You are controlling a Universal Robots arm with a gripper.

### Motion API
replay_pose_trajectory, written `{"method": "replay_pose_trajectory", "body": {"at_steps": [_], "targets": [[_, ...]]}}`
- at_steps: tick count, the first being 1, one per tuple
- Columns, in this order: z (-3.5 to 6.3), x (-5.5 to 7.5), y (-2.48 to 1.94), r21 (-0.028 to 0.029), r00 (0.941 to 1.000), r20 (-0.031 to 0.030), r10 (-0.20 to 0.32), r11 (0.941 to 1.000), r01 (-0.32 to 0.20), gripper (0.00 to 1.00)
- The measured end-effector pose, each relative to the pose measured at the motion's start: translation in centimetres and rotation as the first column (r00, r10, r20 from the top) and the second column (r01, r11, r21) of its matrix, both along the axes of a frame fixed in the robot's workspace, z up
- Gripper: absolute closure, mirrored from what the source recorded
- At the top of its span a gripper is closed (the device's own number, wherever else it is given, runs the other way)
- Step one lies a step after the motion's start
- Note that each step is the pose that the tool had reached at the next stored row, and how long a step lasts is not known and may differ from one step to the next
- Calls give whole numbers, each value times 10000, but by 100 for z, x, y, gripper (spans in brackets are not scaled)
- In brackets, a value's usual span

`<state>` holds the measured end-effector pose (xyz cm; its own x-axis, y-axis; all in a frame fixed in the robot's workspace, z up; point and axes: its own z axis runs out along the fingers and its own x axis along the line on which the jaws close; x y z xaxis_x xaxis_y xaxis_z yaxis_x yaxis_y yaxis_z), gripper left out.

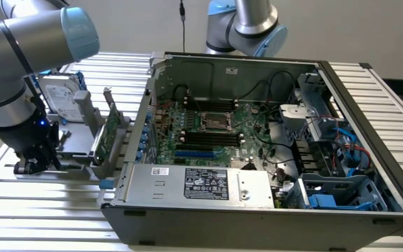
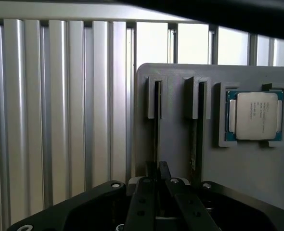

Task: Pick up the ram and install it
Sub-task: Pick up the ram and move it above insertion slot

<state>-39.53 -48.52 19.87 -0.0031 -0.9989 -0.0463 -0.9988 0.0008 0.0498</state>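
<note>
Slatted aluminium surface under everything, pale wall behind. Largest item is the open computer case, just beside the grey holder on the exterior view's right of it. Motherboard lies exposed inside, with a boxy power supply bearing a black label along the case wall nearest the camera. Working arm, grey with pale blue joint caps, bends down over the holder at the side farthest from the case. Second arm stands well apart from the holder, behind the case. On the holder, a hard drive stands upright at the back end as the exterior view sees it. A green expansion card stands on edge at the side nearest the case. Wrist view gives the holder's flat face, with two narrow slots side by side and a square recess next to them. Silver processor chip sits in that recess. The ram stands on edge in the slot farther from the chip, seen as a thin dark line along the slot. Slot nearer the chip holds another thin dark strip; cannot tell what it is. Black pincer sits near the middle of the ram's length, in line with its edge. The pincer is closed; cannot tell whether it has hold of the ram.
</note>
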Motion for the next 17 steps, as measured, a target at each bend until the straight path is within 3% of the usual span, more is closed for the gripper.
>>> {"method": "replay_pose_trajectory", "body": {"at_steps": [9, 17], "targets": [[89, 0, 0, -1, 10000, 1, 0, 10000, 0, 86], [232, 0, 0, 1, 10000, -1, 0, 10000, 0, 86]]}}
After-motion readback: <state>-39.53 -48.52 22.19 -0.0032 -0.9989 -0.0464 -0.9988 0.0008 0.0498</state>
